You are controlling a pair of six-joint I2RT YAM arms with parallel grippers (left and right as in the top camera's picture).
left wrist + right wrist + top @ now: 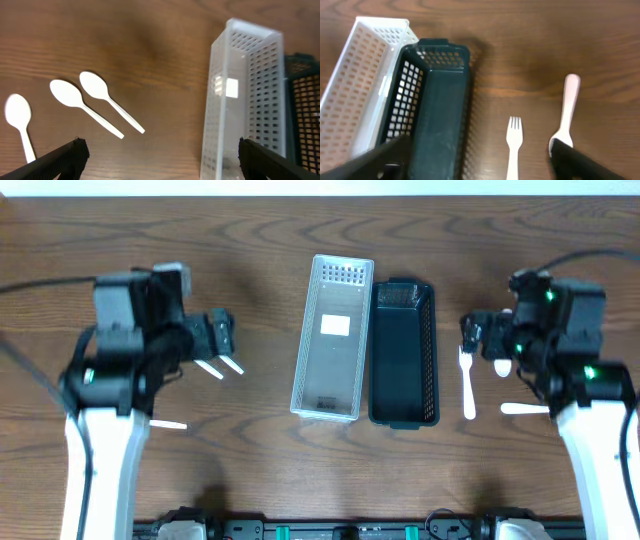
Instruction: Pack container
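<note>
Over the table (250,240), the overhead view shows a clear basket (331,340) and a dark basket (403,358) side by side and touching, their long axes running away from the robot. The left gripper (222,330) hovers on the clear basket's outer side, high above a pair of spoons (218,366) lying at a slant. A third spoon (168,423) lies closer to the robot. The right gripper (470,330) hangs on the dark basket's outer side, above the tines of a fork (466,380) that runs parallel to the baskets. Each arm is the nearer one to the cutlery on its own side.

On the left wrist camera, the left gripper (161,147) is spread wide with nothing between its fingers. The pair of spoons (95,100) lies ahead and to the left, handles slanting back toward the midline. The clear basket (260,65) stands ahead on the right and looks empty. A pick here would probably need a turn of the wrist to cross a slanted handle.

On the right wrist camera, the right gripper (480,150) is likewise wide open and empty. The fork (514,145) lies right of its midline, handle pointing back at the camera, so the fingers already close across it. A pale spoon (566,112) lies just beyond it, and the dark basket (440,50) sits ahead on the left.
</note>
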